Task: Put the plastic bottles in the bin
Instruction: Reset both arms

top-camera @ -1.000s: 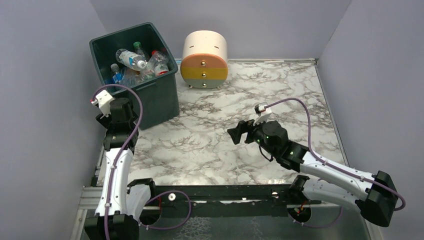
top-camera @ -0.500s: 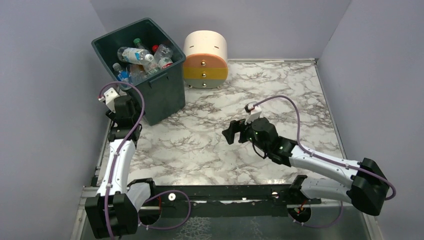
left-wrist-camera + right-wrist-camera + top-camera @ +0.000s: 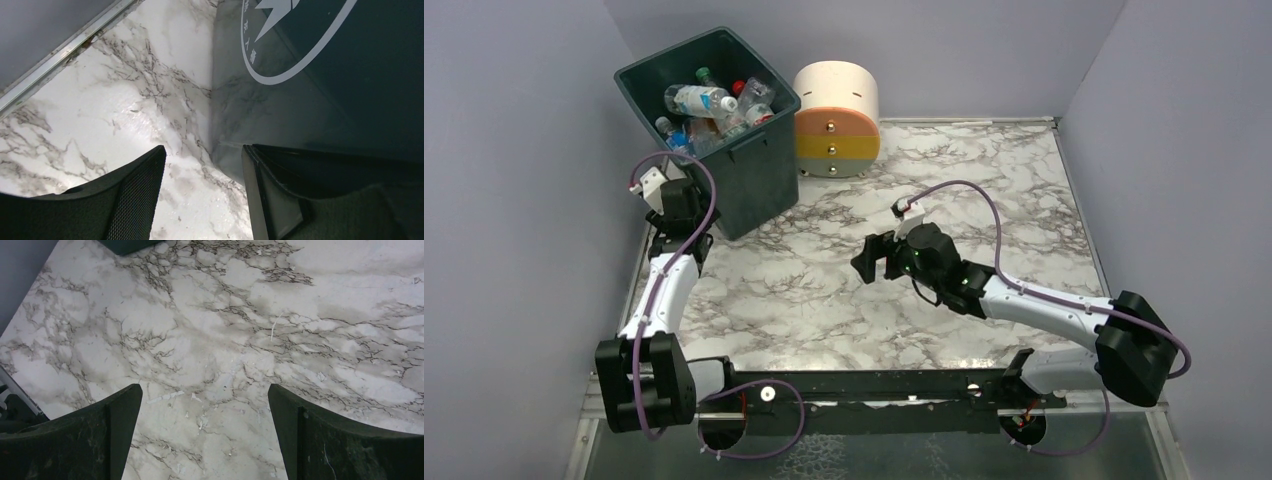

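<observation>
over the last second the bin [image 3: 759, 185] has moved toward the upper right of the top view and now stands closer to the back wall and just beside the round drawer unit [image 3: 834, 120]. the left arm [image 3: 664, 290] has followed it upward in the frame. in the left wrist view the left fingers [image 3: 135, 195] are spread, and the lower corner of the bin stands in the gap between them, close against the finger on the right side of that frame. i cannot tell if it really touches. i judge that this arm is pushing the bin, not picking anything.

the right arm [image 3: 1034, 305] has stretched further to the left across the surface [image 3: 984, 190]. the right fingers [image 3: 100, 435] are spread wide and hold nothing; below them is only bare marble.

the plastic bottles [image 3: 707, 103] lie piled inside the bin, at the upper left of the top view, and they stayed inside while it moved. i see no bottle on the surface in any view. so the task seems finished or almost finished; the part of the surface hidden behind the bin and the arms cannot be checked.
</observation>
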You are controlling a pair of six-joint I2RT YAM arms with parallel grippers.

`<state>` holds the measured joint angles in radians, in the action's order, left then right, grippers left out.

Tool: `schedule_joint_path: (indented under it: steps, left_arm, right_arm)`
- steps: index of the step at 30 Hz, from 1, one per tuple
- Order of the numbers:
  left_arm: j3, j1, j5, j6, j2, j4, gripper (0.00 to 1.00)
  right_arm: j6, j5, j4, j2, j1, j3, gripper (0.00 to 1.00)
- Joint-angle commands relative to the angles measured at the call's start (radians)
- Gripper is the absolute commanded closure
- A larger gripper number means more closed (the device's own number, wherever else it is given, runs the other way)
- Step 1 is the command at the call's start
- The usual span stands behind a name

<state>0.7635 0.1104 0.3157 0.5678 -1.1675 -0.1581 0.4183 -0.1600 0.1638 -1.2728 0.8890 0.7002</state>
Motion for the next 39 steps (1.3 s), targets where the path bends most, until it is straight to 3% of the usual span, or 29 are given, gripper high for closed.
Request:
schedule_joint_path:
  steps: [1,17,26,34,39]
  left_arm:
    - [0.063,-0.002,-0.062,0.038,-0.059,0.144,0.38]
    - [0.148,0.000,-0.102,-0.032,-0.182,0.229,0.37]
    - [0.014,0.001,-0.114,-0.059,0.080,0.183,0.01]
    - [-0.084,0.001,-0.114,-0.042,0.214,0.142,0.01]
    - [-0.228,0.000,-0.219,-0.110,0.290,0.277,0.01]
  right_arm:
    - [-0.008,0.034,0.023,-0.016,0.004,0.040,0.00]
    - [-0.042,-0.051,-0.019,0.039,0.001,-0.002,0.00]
    - [-0.058,-0.075,-0.079,0.162,-0.166,-0.070,0.01]
    - [-0.108,-0.220,-0.119,0.210,-0.305,-0.113,0.00]
    - [-0.057,-0.183,0.024,0.268,-0.451,-0.247,0.01]
